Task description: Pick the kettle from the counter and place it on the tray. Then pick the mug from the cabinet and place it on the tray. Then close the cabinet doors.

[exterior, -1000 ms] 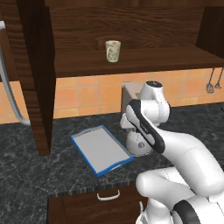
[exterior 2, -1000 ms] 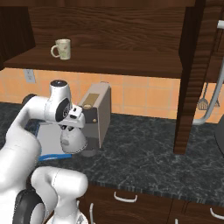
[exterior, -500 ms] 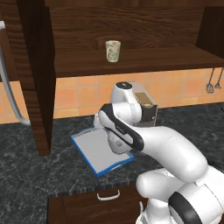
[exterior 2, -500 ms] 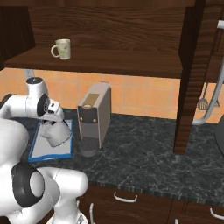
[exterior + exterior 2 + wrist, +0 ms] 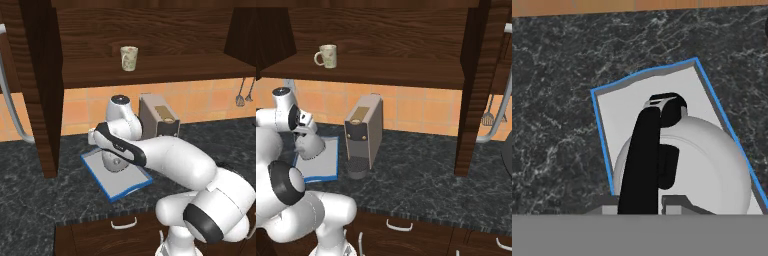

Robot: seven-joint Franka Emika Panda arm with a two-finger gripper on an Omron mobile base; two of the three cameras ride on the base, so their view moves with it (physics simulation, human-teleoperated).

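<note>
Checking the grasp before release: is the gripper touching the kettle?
Touching. In the hand view the gripper straddles the kettle's black handle, a finger pressed along it, above the tray.

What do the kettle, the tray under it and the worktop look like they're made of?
The kettle looks like brushed or matte metal: pale silver-grey dome, no sharp glints, with a black handle, perhaps plastic. The tray has a flat grey bed and a bright blue raised rim, likely plastic or painted metal. The counter looks like polished dark stone, black-grey with white veining.
</note>
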